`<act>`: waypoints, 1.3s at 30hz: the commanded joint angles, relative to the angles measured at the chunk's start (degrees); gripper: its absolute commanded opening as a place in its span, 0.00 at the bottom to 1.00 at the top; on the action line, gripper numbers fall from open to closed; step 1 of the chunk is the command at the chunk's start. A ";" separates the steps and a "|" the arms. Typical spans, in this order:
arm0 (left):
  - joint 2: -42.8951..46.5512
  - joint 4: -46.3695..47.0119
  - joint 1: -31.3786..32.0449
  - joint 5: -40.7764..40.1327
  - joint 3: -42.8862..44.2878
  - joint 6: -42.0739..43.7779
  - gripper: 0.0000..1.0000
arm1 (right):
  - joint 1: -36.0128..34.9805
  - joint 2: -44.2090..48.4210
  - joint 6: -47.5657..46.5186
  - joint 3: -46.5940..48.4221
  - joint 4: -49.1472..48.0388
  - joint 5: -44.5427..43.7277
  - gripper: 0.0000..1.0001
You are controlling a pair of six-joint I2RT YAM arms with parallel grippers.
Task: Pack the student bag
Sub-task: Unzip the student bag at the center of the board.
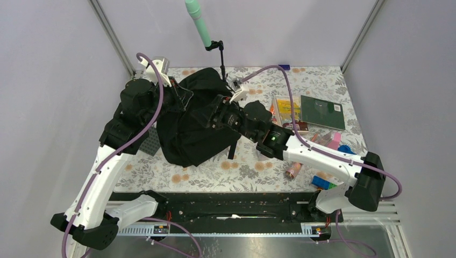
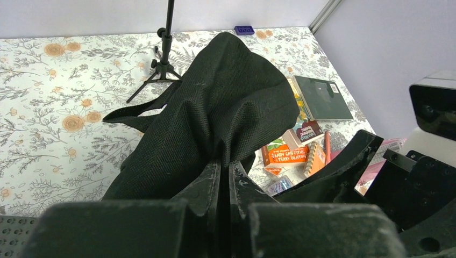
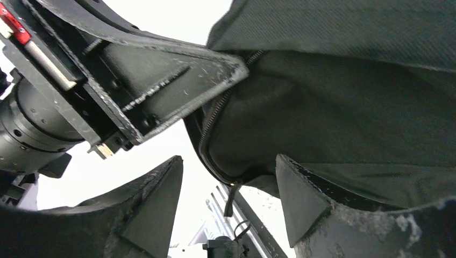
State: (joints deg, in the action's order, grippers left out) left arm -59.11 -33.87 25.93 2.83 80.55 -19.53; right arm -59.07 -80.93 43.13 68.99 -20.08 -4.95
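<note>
While left fingers point(image 2: 207, 185) pinch student bag point(image 1: 191, 129), bag interior hidden.

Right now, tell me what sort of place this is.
Probably a robot test cell: plain wall panels box in a floral table, a small tripod stands at its back, and the left arm and right arm reach the student bag.

Floral-patterned bench point(image 1: 242, 171) is spread wide, and the black student bag point(image 1: 188, 137) is slumped on it, left of centre. Just behind the bag, a small black tripod point(image 1: 221, 56) is planted. Off to the bag's right, a colourful book point(image 1: 287, 110) and a dark green book point(image 1: 322, 112) are laid side by side. Nearer than these, still to the bag's right, a pinkish tube point(image 1: 293, 171) and blue bricks point(image 1: 322, 183) are scattered. A grey perforated plate point(image 1: 151, 142) is tucked against the bag's left.
</note>
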 commanded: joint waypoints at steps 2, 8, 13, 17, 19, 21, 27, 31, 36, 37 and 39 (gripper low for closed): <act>-0.34 1.10 0.23 1.54 2.66 -1.40 0.00 | -0.63 -2.92 -1.39 6.51 -4.78 2.99 0.67; -0.47 0.56 0.22 1.57 2.82 -1.28 0.00 | -0.61 -6.39 -3.22 10.75 -2.01 2.63 0.55; -0.76 0.11 0.25 1.49 3.53 -0.70 0.00 | -0.62 -6.79 -3.73 10.28 -0.54 -0.28 0.35; -0.83 -0.55 0.22 2.02 4.23 1.15 0.07 | -0.61 -6.39 -4.25 9.22 -0.86 -1.55 0.09; -0.28 -0.59 0.18 2.33 4.25 3.51 0.35 | -0.61 -5.91 -4.34 8.55 -0.86 -2.28 0.00; 0.82 -0.50 0.17 2.13 3.98 6.12 0.54 | -0.61 -5.60 -4.68 7.82 -1.01 -2.94 0.00; 5.37 0.08 0.24 1.64 0.86 13.38 0.74 | -0.61 -4.69 -5.42 6.85 -1.14 -3.62 0.00; 7.24 0.04 0.21 -0.61 -0.58 16.27 0.74 | -0.61 -4.51 -5.65 6.65 -0.95 -3.66 0.00; 8.53 0.20 0.21 -0.40 -1.85 18.63 0.70 | -0.63 -4.41 -5.64 6.51 -0.74 -3.66 0.00; 8.57 0.21 0.25 -0.37 -2.10 18.99 0.68 | -0.62 -4.35 -5.65 6.51 -0.75 -3.66 0.00; 8.43 0.15 0.21 -0.42 -2.49 19.09 0.66 | -0.61 -4.25 -5.77 6.43 -0.73 -3.75 0.00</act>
State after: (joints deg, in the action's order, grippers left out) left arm -50.70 -36.23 25.98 3.07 79.05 -3.16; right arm -59.37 -87.79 38.61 75.85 -19.09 -6.87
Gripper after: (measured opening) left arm 0.671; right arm 0.020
